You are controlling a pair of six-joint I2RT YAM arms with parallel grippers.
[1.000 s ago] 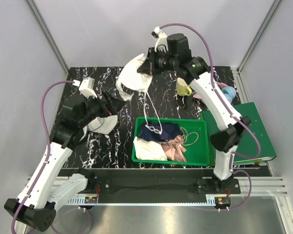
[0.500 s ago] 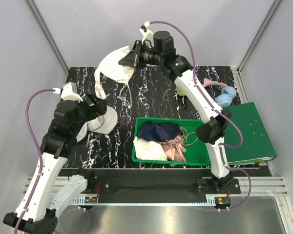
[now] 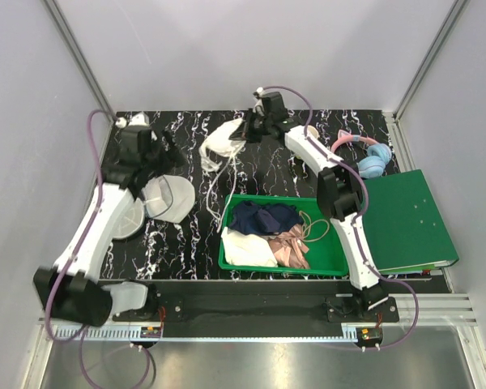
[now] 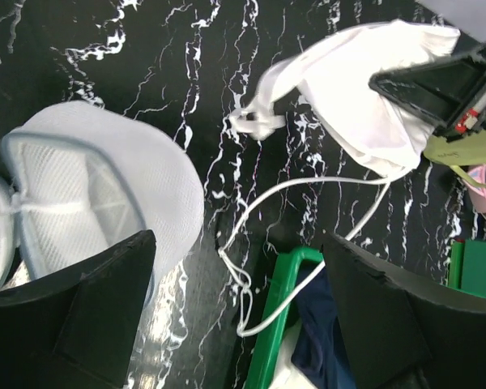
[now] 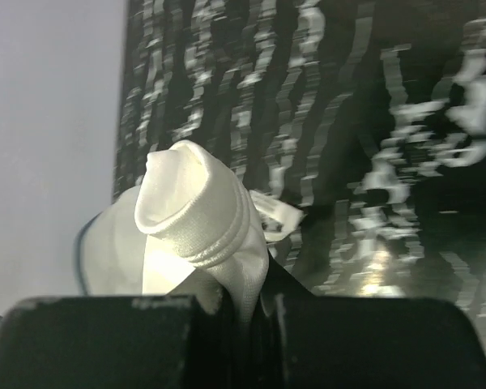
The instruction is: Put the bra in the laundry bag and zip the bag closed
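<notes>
The cream-white bra (image 3: 221,143) hangs low over the back middle of the table. My right gripper (image 3: 245,130) is shut on its edge. In the right wrist view the bra's fabric (image 5: 198,207) is pinched between the closed fingers (image 5: 105,340). A thin strap (image 4: 308,235) trails from the bra to the bin's corner. The white mesh laundry bag (image 3: 167,198) lies open at the left, its two halves side by side. It also shows in the left wrist view (image 4: 105,182). My left gripper (image 3: 168,159) is open and empty, above and between bag and bra.
A green bin (image 3: 335,204) at front centre holds navy, cream and pink-beige garments. A green binder (image 3: 409,219) lies at the right. Blue and pink headphones (image 3: 371,159) sit at the back right. A yellow mug (image 4: 460,151) stands beside the right gripper.
The right arm swung the bra up and left, then lowered it to the back of the table, pulling most of the strap out of the bin. The left arm drew back toward the rear left.
</notes>
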